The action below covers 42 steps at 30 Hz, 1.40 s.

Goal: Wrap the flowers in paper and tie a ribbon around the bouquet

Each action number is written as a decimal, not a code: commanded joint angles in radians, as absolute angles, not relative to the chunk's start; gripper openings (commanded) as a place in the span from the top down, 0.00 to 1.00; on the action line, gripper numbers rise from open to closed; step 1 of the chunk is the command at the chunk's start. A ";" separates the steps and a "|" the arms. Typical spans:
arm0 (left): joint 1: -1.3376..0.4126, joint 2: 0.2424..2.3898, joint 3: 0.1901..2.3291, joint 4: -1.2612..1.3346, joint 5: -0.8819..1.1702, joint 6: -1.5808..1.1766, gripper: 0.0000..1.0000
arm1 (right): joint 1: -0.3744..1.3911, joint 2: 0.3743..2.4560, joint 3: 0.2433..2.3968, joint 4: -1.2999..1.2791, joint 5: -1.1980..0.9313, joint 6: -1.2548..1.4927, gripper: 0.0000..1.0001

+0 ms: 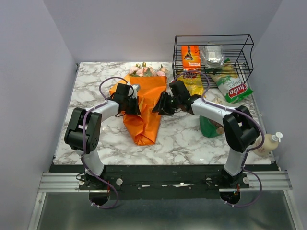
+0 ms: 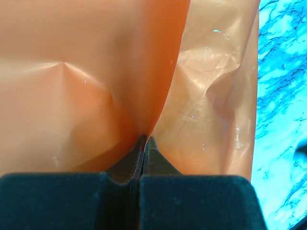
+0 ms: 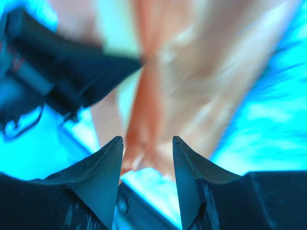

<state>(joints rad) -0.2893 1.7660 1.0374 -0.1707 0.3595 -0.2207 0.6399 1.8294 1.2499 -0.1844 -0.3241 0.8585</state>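
The orange paper [image 1: 144,108] lies in the middle of the marble table, folded into a cone around the flowers [image 1: 146,71], whose pink and cream heads stick out at its far end. My left gripper [image 1: 133,104] is at the cone's left side, shut on a fold of the paper [image 2: 96,86] that rises from its closed tips [image 2: 145,139]. My right gripper [image 1: 161,105] hovers at the cone's right edge, open, with nothing between its fingers [image 3: 146,139]. The blurred paper [image 3: 192,86] lies beyond them. The ribbon is out of view.
A black wire basket [image 1: 213,40] with snack packets stands at the back right. In front of it lie a yellow packet [image 1: 192,85] and a green-and-white bag [image 1: 234,88]. A green packet [image 1: 208,127] sits by the right arm and a bottle [image 1: 269,143] at the right edge.
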 commanded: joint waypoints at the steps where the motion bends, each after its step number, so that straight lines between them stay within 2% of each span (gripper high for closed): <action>1: -0.294 1.756 1.049 -0.193 0.318 -0.192 1.00 | 0.578 1.905 1.284 -0.241 -0.255 0.779 0.45; 10: -0.321 1.735 1.045 -0.195 0.310 -0.190 1.00 | 0.565 2.048 1.338 -0.261 -0.278 0.784 0.46; 13: -0.331 1.721 1.068 -0.215 0.314 -0.189 1.00 | 0.566 2.071 1.347 -0.259 -0.304 0.787 0.53; 16: -0.365 1.686 1.101 -0.236 0.328 -0.189 1.00 | 0.566 2.072 1.333 -0.256 -0.301 0.788 0.67; 17: -0.377 1.666 1.111 -0.241 0.339 -0.190 1.00 | 0.566 2.072 1.330 -0.250 -0.302 0.788 0.76; 20: -0.428 1.640 1.141 -0.250 0.359 -0.199 1.00 | 0.566 2.072 1.325 -0.241 -0.317 0.785 0.88; 26: -0.500 1.667 1.164 -0.224 0.417 -0.218 1.00 | 0.566 2.059 1.318 -0.190 -0.354 0.785 0.99; 39: -0.526 1.876 1.172 -0.055 0.462 -0.250 1.00 | 0.568 1.991 1.246 -0.094 -0.433 0.819 0.99; 41: -0.531 1.899 1.169 -0.045 0.463 -0.258 1.00 | 0.568 1.979 1.235 -0.095 -0.431 0.825 0.96; 42: -0.529 1.905 1.166 -0.044 0.445 -0.258 1.00 | 0.566 1.955 1.214 -0.097 -0.417 0.830 0.87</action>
